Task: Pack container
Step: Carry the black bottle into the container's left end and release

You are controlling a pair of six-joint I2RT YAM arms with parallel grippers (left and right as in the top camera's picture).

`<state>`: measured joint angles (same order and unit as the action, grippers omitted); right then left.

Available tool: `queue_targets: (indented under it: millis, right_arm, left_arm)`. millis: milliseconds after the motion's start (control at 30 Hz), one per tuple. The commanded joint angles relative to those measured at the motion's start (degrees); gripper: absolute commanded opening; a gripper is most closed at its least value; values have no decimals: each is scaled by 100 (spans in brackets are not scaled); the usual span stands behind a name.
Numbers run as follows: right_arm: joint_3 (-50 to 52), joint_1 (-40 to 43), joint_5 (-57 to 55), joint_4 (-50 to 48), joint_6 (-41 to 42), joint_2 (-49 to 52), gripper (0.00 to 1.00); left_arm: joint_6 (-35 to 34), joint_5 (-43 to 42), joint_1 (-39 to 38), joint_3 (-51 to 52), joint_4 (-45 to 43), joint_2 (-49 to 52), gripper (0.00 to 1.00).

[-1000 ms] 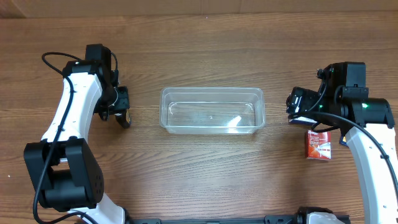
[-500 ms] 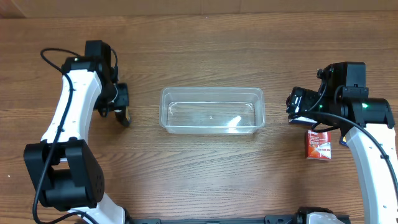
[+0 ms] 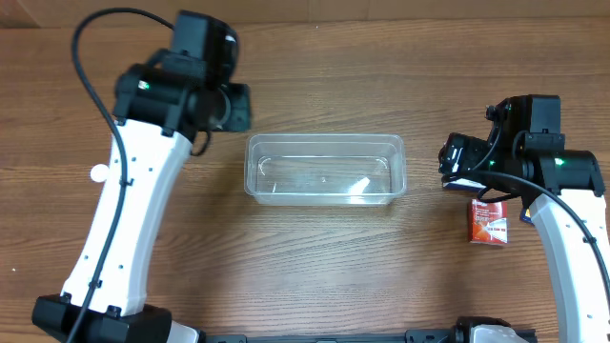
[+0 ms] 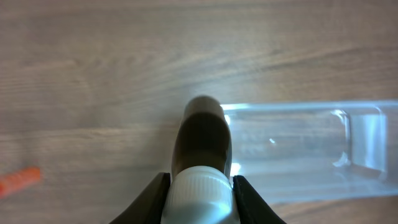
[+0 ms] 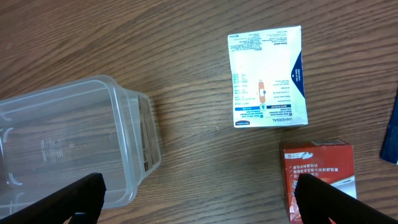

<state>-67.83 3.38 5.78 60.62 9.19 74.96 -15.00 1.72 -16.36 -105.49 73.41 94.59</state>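
- Left gripper (image 4: 200, 190) has lifted off the table (image 3: 315, 276) — clamped on a dark bottle (image 4: 202, 134) near the left end of the container (image 3: 324, 139); packing can likely begin.
- Right gripper (image 5: 199, 196) unmoved, spread, empty.

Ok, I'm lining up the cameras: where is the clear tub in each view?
Overhead: tub at centre.
Left wrist: tub right of centre, beyond the held bottle.
Right wrist: tub at lower left.
Shared landmark: the wood-grain table under it.
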Motion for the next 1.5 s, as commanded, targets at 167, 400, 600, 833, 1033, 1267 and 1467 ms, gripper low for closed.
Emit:
queue_targets:
  millis: [167,400,600,833,1033,1267,1467]
  right_arm:
    - [-184,24,33,-28,-20,-50,100]
    - [-184,24,33,-28,-20,-50,100]
    - [-184,24,33,-37,-22,-50,100]
    - [-184,24,33,-46,-22,-50,100]
    - [-184,24,33,-46,-22,-50,100]
    - [-184,24,33,-46,-20,-50,100]
    - [-184,24,33,-44,-22,-50,100]
  left_arm:
    - [-918,20,-588,232,31,688,4]
    - [-1084,17,-616,249,9,1460,4]
    - [-1226,44,-616,249,-59,1950,4]
    - [-1220,44,-616,249,-33,2317,4]
    - [-1215,339,-610,249,-101,2326,4]
    - [-1178,334,-612,249,-63,2326,59]
    - [-1043,332,-612,216,-50,2275,60]
